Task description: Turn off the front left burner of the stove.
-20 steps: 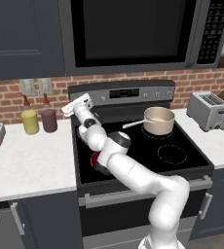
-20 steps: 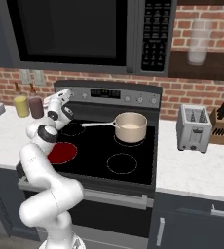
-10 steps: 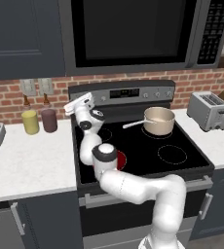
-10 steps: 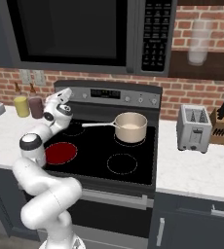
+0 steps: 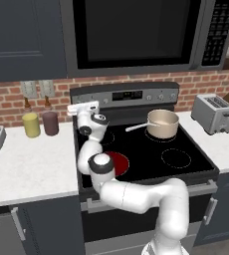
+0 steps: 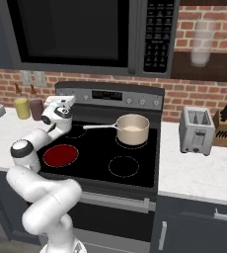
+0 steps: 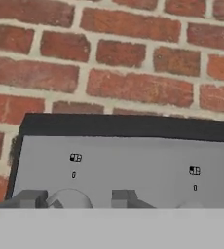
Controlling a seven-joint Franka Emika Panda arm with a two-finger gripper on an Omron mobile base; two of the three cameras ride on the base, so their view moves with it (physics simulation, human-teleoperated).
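The stove [image 5: 151,149] is a black glass-top range with a grey back panel [image 7: 133,160]. Its front left burner [image 5: 119,162] glows red, and it shows red from the other side too [image 6: 61,154]. My gripper [image 5: 84,106] is up at the left end of the back panel [image 6: 61,101]. In the hand view my gripper [image 7: 75,198] straddles the leftmost knob [image 7: 67,200]. The left fingertip sits close beside the knob, and a gap shows between the knob and the right fingertip [image 7: 123,197]. The jaws are open.
A pot [image 5: 162,122] with a long handle stands on the back right burner. Two jars [image 5: 41,123] sit on the left counter and a toaster [image 5: 213,113] on the right. A microwave [image 5: 136,30] hangs above. A second knob [image 7: 192,205] lies to the right.
My elbow has swung down and to the left over the front of the stove. The hand stays at the panel's left end, and the burner still glows red.
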